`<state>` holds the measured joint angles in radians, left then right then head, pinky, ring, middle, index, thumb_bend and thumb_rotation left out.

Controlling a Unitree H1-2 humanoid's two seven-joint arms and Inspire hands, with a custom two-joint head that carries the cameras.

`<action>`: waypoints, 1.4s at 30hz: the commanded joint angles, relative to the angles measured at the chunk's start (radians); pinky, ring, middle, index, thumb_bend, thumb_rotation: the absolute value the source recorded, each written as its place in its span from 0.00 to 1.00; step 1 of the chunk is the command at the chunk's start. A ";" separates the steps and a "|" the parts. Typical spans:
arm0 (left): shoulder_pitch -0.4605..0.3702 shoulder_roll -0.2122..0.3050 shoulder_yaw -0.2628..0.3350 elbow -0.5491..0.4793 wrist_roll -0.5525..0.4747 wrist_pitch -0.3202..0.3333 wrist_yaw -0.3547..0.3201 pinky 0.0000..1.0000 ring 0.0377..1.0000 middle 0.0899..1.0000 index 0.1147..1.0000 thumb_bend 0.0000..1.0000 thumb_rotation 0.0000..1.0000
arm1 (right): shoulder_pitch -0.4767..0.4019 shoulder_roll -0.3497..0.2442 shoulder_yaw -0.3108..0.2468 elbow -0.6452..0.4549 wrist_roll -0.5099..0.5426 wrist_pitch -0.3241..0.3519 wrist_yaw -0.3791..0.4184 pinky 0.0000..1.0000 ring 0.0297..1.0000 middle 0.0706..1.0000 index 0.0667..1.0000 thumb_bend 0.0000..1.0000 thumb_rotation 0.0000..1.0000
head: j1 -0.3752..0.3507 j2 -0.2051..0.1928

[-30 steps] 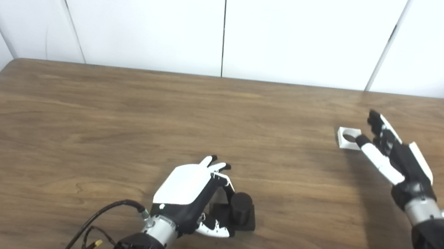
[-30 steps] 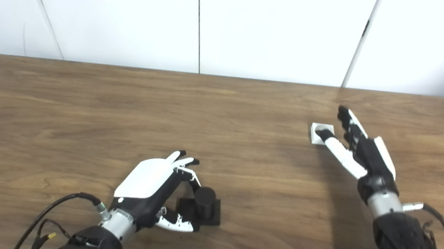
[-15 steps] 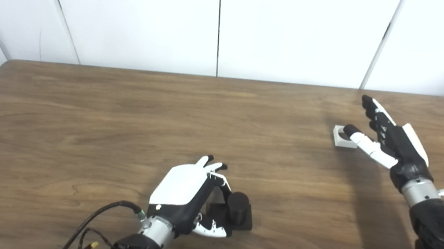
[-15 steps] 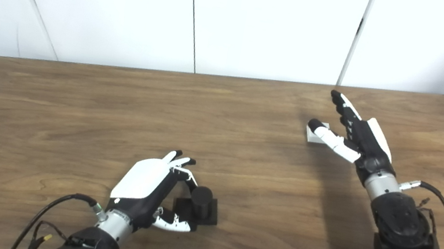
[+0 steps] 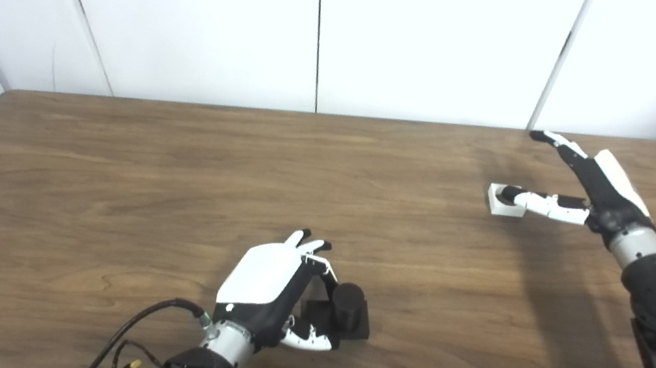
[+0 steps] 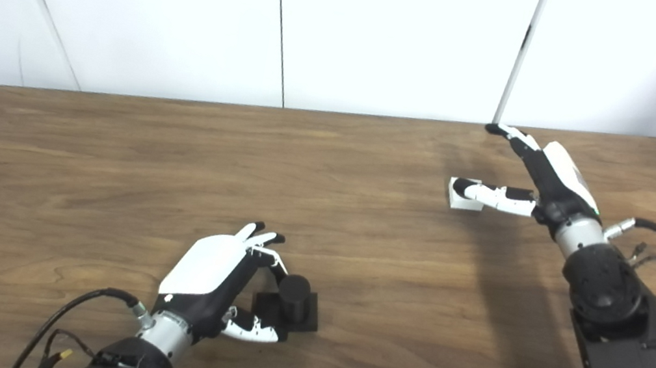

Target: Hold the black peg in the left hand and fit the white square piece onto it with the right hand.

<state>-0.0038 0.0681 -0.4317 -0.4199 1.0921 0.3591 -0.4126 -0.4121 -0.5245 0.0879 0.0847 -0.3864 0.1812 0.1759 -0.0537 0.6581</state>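
Left eye view shows the left hand (image 5: pixel 276 284) curled around the black peg (image 5: pixel 346 308) at 6 o'clock on the table (image 5: pixel 105 175), probably to steady it, while the open right hand (image 5: pixel 591 186) touches the white square piece (image 5: pixel 499 201) at 2 o'clock to grasp it.

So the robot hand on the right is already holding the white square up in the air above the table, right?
Not quite. The white square piece lies flat on the table, not up in the air. The right robot hand is open, with its thumb reaching over the piece and its fingers spread behind it. The left eye view shows this.
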 commanded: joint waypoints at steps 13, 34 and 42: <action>0.008 0.007 0.012 0.007 0.004 -0.012 -0.008 0.90 1.00 0.91 0.43 0.52 0.07 | -0.141 -0.112 0.075 0.072 -0.114 -0.092 0.047 1.00 1.00 0.94 0.79 0.84 0.27 | -0.001 0.004; 0.012 0.002 0.019 0.002 0.006 -0.019 -0.011 0.91 1.00 0.91 0.42 0.52 0.07 | -0.253 -0.125 0.145 0.185 -0.216 -0.132 0.094 1.00 1.00 0.94 0.73 0.86 0.28 | -0.002 0.012; 0.012 -0.001 0.017 -0.003 0.013 -0.016 -0.017 0.90 1.00 0.91 0.42 0.52 0.07 | -0.293 -0.108 0.174 0.229 -0.249 -0.121 0.114 1.00 1.00 0.96 0.71 0.86 0.29 | -0.003 0.016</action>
<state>0.0070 0.0629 -0.4144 -0.4204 1.0910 0.3388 -0.4110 -0.6340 -0.6172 0.2659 0.3225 -0.6227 0.0746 0.2979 -0.0552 0.6734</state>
